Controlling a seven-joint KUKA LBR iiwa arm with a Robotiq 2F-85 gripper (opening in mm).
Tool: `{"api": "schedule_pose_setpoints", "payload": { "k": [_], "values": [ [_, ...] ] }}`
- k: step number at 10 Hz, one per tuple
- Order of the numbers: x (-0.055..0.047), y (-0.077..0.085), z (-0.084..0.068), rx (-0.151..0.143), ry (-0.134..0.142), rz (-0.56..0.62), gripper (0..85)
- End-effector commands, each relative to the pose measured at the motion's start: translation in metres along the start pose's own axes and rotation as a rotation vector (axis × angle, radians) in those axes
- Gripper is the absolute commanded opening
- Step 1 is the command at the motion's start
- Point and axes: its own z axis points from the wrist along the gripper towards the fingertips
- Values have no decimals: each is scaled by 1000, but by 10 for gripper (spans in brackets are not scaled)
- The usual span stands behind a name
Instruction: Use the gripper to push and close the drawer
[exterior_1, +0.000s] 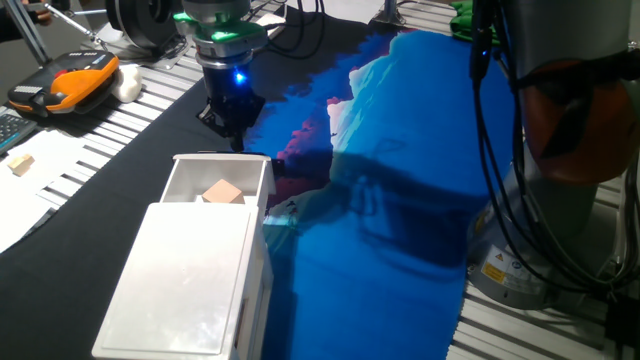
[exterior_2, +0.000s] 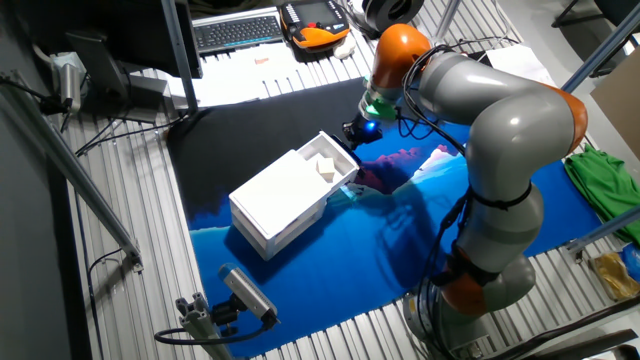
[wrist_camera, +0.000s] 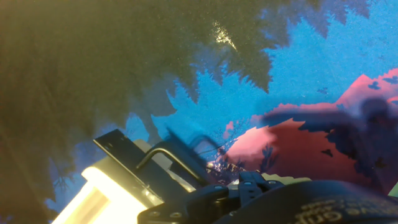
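On the dark end of the cloth (exterior_1: 400, 250) the drawer (exterior_1: 218, 182) stands partly pulled out of its white casing (exterior_1: 185, 285), open toward the robot's claw, with a tan block (exterior_1: 222, 192) lying inside. Just beyond the drawer's front wall hangs the gripper (exterior_1: 232, 128) — pointing down, blue light glowing, nothing visibly held; its fingers are closed. Farther off, an orange handset (exterior_1: 72, 82) lies on the slatted table (exterior_1: 140, 100).
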Motion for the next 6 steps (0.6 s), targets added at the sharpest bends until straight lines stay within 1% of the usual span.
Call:
{"api": "schedule_pose_setpoints", "payload": {
  "k": [1, 4, 6],
  "values": [
    [0, 0, 0, 0, 0, 0, 0],
    [6, 3, 1, 2, -6, 5, 0],
    [7, 4, 1, 2, -6, 7, 0]
  ]
}}
